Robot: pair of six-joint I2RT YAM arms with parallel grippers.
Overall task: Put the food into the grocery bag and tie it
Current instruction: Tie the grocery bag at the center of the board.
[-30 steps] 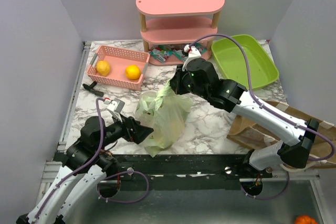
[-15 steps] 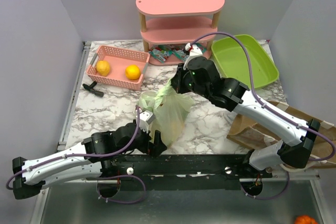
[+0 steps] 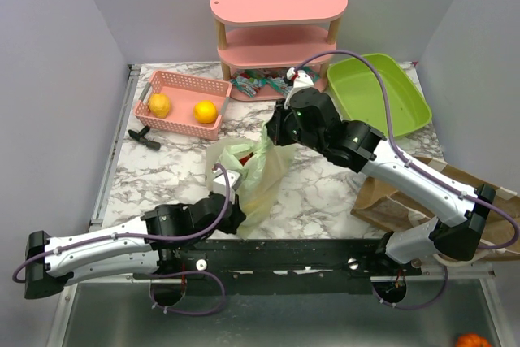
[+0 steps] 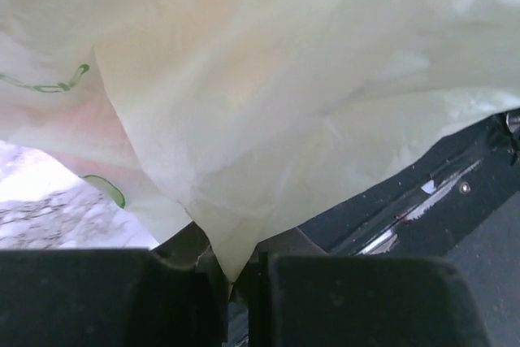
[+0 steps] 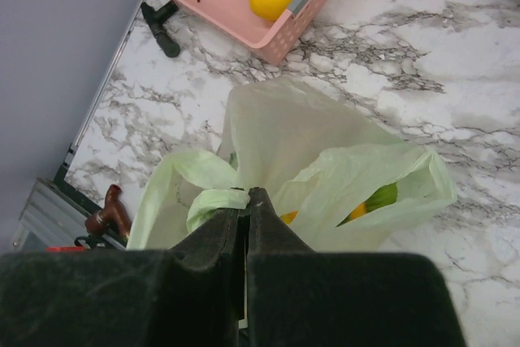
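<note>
A pale-green grocery bag (image 3: 260, 176) sits mid-desk (image 3: 325, 193) with some food (image 5: 374, 198) inside. The right pincer (image 5: 248, 201) is clamped on a handle, and the left pincer (image 4: 244, 270) pinches the bag's bottom corner. The snack packets (image 3: 253, 84) lie on the shelf's bottom tier. The bag is untied.

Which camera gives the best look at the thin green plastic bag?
The right wrist view: it looks down into the grocery bag, showing its open mouth, a handle pinched by the right gripper, and yellow and green inside. The top view shows it small and partly covered. The left wrist view shows only its plastic close up.
</note>
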